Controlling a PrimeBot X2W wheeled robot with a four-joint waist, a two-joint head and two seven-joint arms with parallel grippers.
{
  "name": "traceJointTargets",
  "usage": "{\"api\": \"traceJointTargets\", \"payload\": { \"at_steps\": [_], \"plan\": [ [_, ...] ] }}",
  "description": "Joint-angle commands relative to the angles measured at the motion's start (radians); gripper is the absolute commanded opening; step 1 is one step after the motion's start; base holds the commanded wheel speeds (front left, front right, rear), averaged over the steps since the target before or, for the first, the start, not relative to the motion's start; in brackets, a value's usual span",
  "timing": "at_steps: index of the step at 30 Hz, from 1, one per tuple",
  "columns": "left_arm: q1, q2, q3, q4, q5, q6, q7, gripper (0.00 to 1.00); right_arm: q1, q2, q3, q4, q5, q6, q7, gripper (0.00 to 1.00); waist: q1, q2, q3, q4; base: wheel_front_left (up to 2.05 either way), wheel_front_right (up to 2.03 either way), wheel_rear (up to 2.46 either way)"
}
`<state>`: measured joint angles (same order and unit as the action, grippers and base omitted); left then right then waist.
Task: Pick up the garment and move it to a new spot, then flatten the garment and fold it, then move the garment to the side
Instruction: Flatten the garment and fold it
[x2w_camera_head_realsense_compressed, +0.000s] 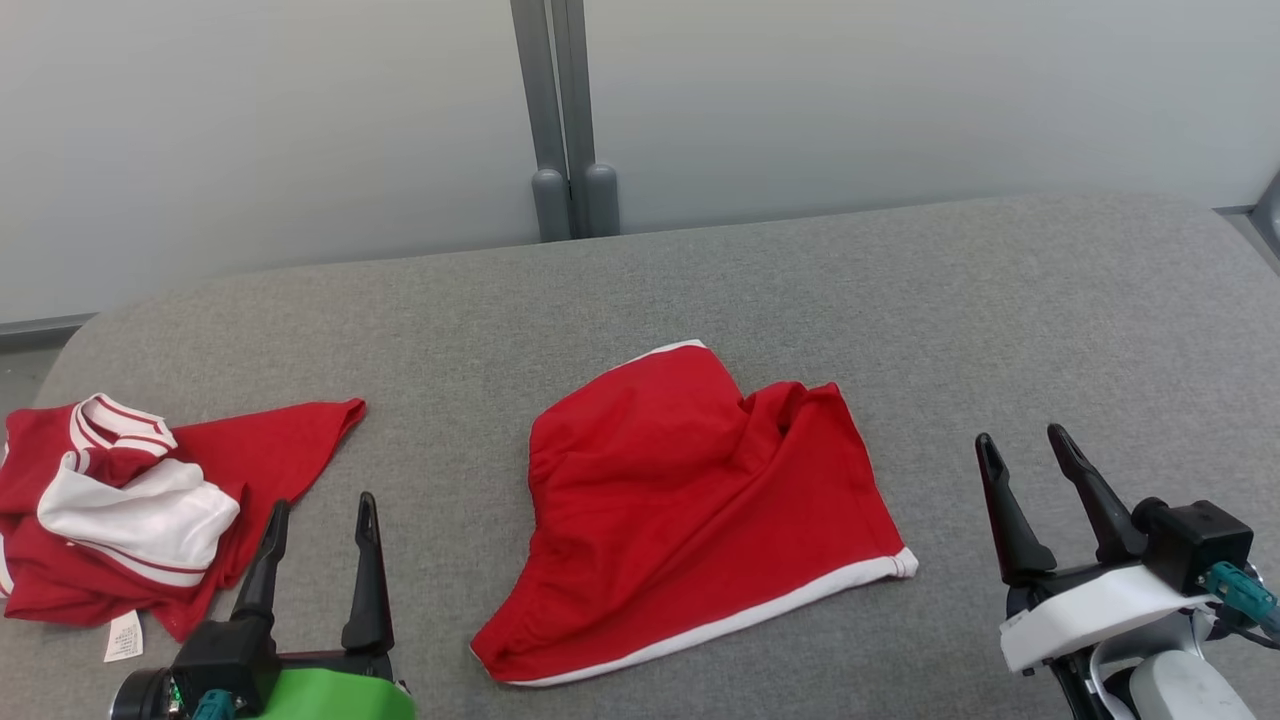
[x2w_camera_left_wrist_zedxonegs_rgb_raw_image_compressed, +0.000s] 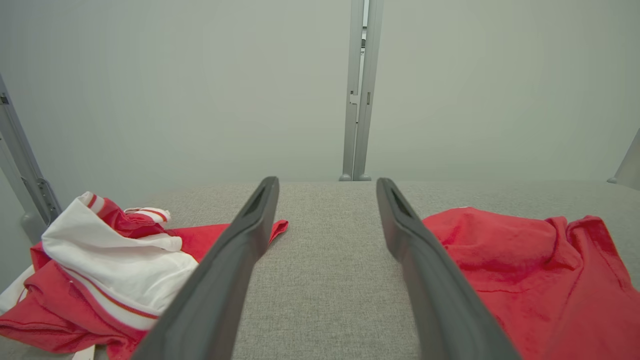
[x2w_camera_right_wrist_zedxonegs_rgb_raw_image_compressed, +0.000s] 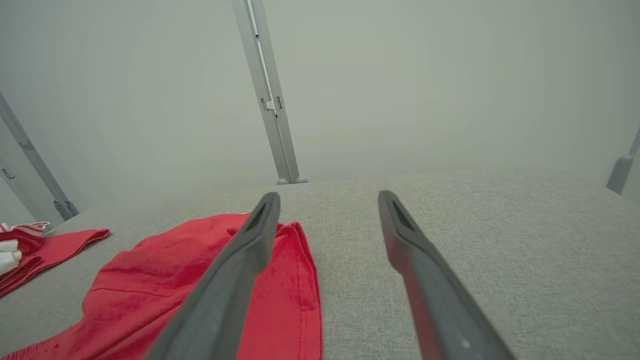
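Roughly at the middle of the grey cloth-covered tabletop lies the red garment, spread fairly flat but not smooth. It is plain bright red. A narrow white band runs along its near edge from the lower left corner to the right corner, and a short strip of white shows at its far peak. Its left edge looks gathered. Shallow creases run across the body, and near the far right the cloth bunches into a raised fold with a dark hollow beside it. Well apart to the left, near the tabletop's edge, a second red-and-white garment sits crumpled in a heap, with striped trim, a white panel on top and a small white label at its near side. The left tool stands between the two garments with its dark fingers spread wide over bare grey cloth, gripping nothing. The right tool is off to the right of the red garment, clear of its white-banded corner, its fingers likewise wide apart and empty. Behind the tabletop rises a pale wall with a grey upright post.
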<state>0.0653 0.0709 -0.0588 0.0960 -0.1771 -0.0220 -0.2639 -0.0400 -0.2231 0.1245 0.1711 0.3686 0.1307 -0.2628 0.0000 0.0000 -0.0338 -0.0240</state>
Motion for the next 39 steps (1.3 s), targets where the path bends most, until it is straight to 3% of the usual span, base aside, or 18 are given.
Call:
{"api": "traceJointTargets", "payload": {
  "at_steps": [1, 5, 10, 19, 33, 37, 39],
  "plan": [
    [0.005, -0.004, 0.007, 0.001, -0.006, -0.005, -0.001, 1.0, -0.001, 0.001, -0.007, 0.002, 0.0, 0.0, -0.003, 1.0, 0.0, 0.0, 0.0, 0.0, 0.0, 0.0, 0.0],
    [0.021, -0.006, -0.015, 0.045, -0.037, -0.037, 0.031, 1.0, 0.01, 0.006, -0.009, 0.034, 0.014, 0.0, 0.002, 1.0, 0.0, 0.0, -0.002, 0.0, 0.0, 0.0, 0.0],
    [0.027, 0.03, -0.114, 0.102, -0.07, -0.09, 0.213, 1.0, -0.003, -0.009, 0.06, 0.132, 0.08, 0.0, 0.13, 1.0, 0.0, 0.0, 0.002, 0.004, 0.0, 0.0, 0.0],
    [-0.007, 0.085, -0.225, 0.119, -0.163, -0.109, 0.395, 1.0, -0.062, -0.016, 0.151, 0.251, 0.196, 0.0, 0.256, 1.0, 0.0, 0.0, 0.028, 0.025, 0.0, 0.0, 0.0],
    [-0.111, 0.103, -0.287, 0.211, -0.177, -0.109, 0.44, 1.0, -0.194, 0.003, 0.23, 0.412, 0.252, 0.0, 0.266, 1.0, 0.0, 0.0, 0.1, 0.028, 0.0, 0.0, 0.0],
    [-0.121, 0.108, -0.306, 0.242, -0.193, -0.109, 0.451, 1.0, -0.202, 0.0, 0.252, 0.436, 0.27, 0.0, 0.254, 0.68, 0.0, 0.0, 0.102, 0.025, 0.0, 0.0, 0.0],
    [-0.128, 0.111, -0.311, 0.254, -0.199, -0.108, 0.447, 1.0, -0.207, -0.001, 0.261, 0.445, 0.278, 0.0, 0.248, 0.63, 0.0, 0.0, 0.101, 0.023, 0.0, 0.0, 0.0]
  ]
}}
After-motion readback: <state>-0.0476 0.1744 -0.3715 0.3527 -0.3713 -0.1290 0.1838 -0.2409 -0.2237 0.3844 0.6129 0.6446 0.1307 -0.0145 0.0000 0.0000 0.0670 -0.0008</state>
